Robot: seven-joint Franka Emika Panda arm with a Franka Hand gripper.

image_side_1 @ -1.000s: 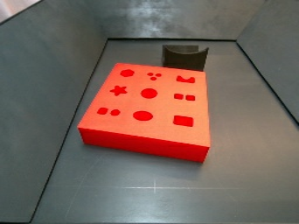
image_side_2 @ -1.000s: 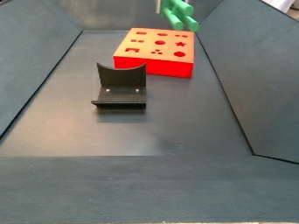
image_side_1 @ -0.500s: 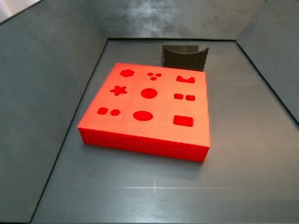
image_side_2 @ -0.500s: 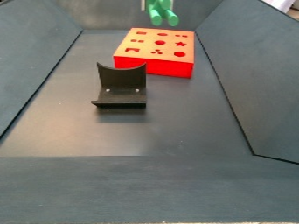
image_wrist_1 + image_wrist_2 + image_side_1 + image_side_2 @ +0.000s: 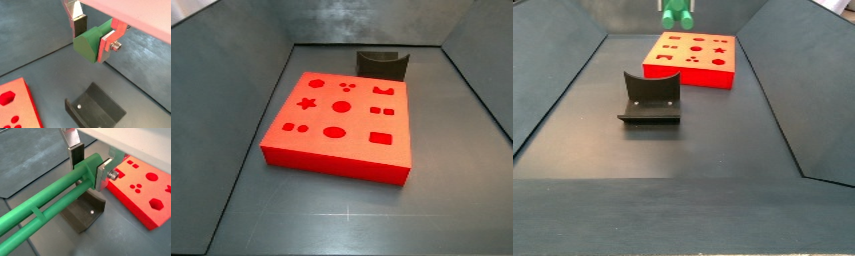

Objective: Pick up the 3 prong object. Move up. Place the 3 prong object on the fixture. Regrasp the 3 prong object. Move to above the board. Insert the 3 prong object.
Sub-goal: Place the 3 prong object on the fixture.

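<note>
Dark grey walls slope down to a flat grey floor on which the board point(image 5: 341, 122) lies, a bright red block with darker star, circle, square and oval cut-outs facing up, and just past one of its short ends stands the fixture point(image 5: 651, 98), a dark L-shaped bracket on a base plate with a curved notch in its top edge. Both sit apart from each other with bare floor around, which I judge leaves room for the arm to come down on either one. The claw point(image 5: 93, 39) hangs in the air above the floor, and its flat silver fingers point(image 5: 105, 171) with dark pads are clamped on the 3 prong object point(image 5: 50, 206); in a wrist view the fixture lies below it, so the piece looks to be carried high to clear the bracket before being set in the notch. That piece is green plastic: a broad flat end gripped between the pads, and long slim rods running out side by side from it, joined by a thin crossbar partway along. In a side view only a bit of the green piece point(image 5: 676, 13) and of the silver fingers shows at the top edge, above the far end of the board; the rest of the claw is out of that frame.
</note>
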